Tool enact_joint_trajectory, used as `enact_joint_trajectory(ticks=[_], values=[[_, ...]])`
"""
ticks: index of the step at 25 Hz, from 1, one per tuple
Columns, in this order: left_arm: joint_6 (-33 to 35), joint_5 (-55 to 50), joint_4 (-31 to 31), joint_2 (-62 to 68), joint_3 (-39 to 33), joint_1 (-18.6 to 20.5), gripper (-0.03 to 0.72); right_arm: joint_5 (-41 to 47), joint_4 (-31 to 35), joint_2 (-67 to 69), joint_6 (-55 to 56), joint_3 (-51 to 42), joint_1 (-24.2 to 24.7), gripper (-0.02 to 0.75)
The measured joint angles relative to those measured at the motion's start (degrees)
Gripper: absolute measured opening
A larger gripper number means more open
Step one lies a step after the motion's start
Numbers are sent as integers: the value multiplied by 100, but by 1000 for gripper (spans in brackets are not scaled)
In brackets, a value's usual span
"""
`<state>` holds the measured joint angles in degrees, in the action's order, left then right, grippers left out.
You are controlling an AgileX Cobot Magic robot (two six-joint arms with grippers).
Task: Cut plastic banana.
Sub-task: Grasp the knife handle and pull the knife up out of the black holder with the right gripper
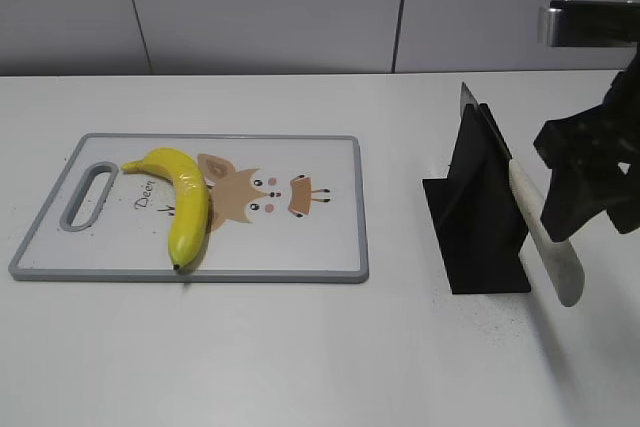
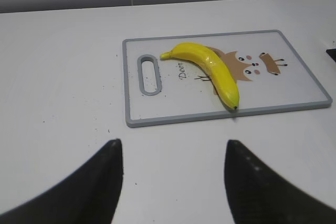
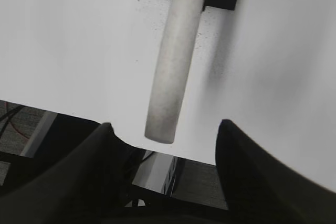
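Observation:
The plastic banana [image 1: 182,201] is glossy yellow and curved. It lies on the left half of the white cutting board [image 1: 300,247], dark tip toward the front edge; it also shows in the left wrist view [image 2: 210,69]. A knife with a cream handle [image 1: 545,237] stands in a black holder [image 1: 478,212] to the right. My right gripper [image 1: 585,187] is open beside the handle, whose end [image 3: 170,66] lies just ahead of the jaws [image 3: 164,129]. My left gripper [image 2: 173,148] is open and empty over bare table in front of the board [image 2: 294,85].
The white table's right front edge [image 3: 79,114] runs under my right gripper, with floor and cables below. The grey wall stands behind the table. The board has a handle slot [image 1: 88,195] at its left end.

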<state>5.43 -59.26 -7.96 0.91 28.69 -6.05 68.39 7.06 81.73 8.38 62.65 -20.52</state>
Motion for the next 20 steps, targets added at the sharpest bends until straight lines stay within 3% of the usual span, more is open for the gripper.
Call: enact_joint_trajectory(ticks=[20], values=[[0, 0, 0, 0, 0, 0, 591, -522, -85, 1395, 250, 11, 0, 463]])
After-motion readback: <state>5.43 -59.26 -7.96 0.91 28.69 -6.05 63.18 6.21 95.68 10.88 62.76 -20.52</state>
